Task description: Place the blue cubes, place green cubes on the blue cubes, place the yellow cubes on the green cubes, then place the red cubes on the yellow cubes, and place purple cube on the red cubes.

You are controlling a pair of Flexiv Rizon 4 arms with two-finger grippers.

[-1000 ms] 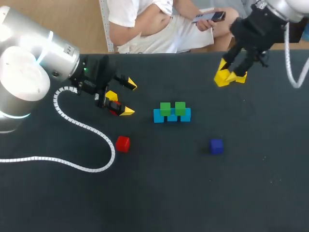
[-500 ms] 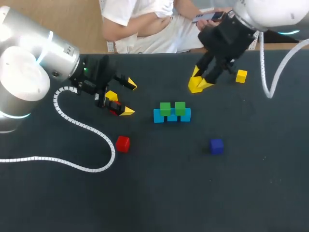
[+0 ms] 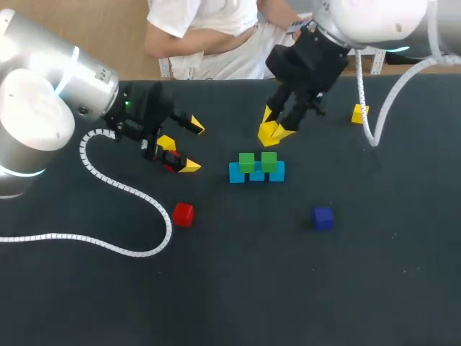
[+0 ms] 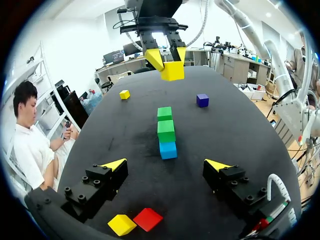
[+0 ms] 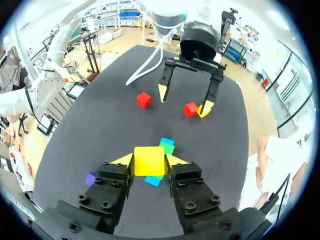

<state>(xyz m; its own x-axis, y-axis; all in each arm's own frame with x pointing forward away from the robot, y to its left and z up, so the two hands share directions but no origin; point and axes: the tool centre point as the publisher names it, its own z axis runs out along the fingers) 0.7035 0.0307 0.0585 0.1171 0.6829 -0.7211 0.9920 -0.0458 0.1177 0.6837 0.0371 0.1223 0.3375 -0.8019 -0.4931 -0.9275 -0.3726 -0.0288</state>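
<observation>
A yellow cube (image 5: 149,160) is gripped from both sides by the fingers of the right gripper (image 3: 274,132), and it is held just above the centre of the head view, close behind the stack. At centre frame the blue cubes (image 3: 257,175) are lined up in a row, and two green cubes (image 3: 247,161) are seated on top, side by side. Left of centre, the left gripper (image 3: 193,146) is seen with its jaws spread wide and nothing between them. A second yellow cube (image 3: 166,143) and a red cube (image 3: 171,163) are found close beside it, touching one another. Another red cube (image 3: 183,213) is spotted at lower left of the stack, the purple cube (image 3: 323,217) at lower right, and a third yellow cube (image 3: 359,113) at upper right.
</observation>
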